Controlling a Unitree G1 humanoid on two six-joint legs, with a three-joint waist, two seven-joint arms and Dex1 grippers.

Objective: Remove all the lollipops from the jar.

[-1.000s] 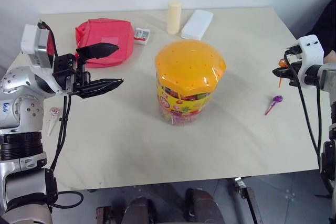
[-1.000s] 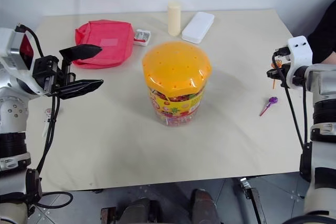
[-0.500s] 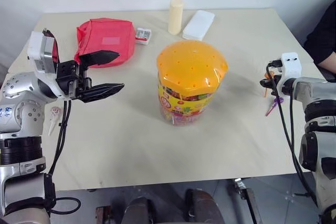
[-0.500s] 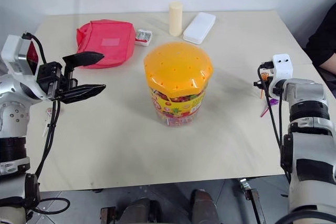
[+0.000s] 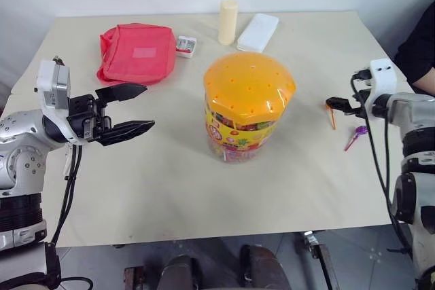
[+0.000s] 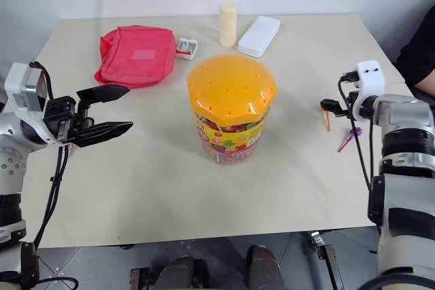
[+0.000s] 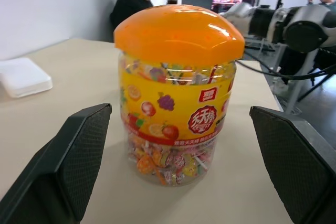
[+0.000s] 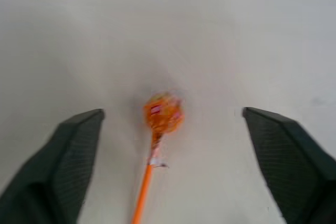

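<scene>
Now the jar stands upright near the middle of the table, its domed orange lid on and its yellow printed label facing the robot; wrapped candies show through the clear wall below the label.

Out on the robot's right side, the right gripper hangs low over the table with its two black fingers spread wide apart and nothing between them. The orange lollipop lies on the tabletop in the gap between those fingers, as the right wrist view shows, its orange stick running back toward the camera; neither finger touches it. In the head views its stick shows just beside the gripper's tips. A purple lollipop lies on the table a little nearer the robot, close to the orange one and well apart from the jar.

On the left, the left gripper is held above the table, pointing toward the jar with its fingers spread and empty. From the left wrist view the jar sits framed between the two fingers, not touched by either.

Toward the far edge lie a red pouch, a small box beside it, a cream cylinder standing upright and a white case. A person's dark sleeve shows at the right edge.
</scene>
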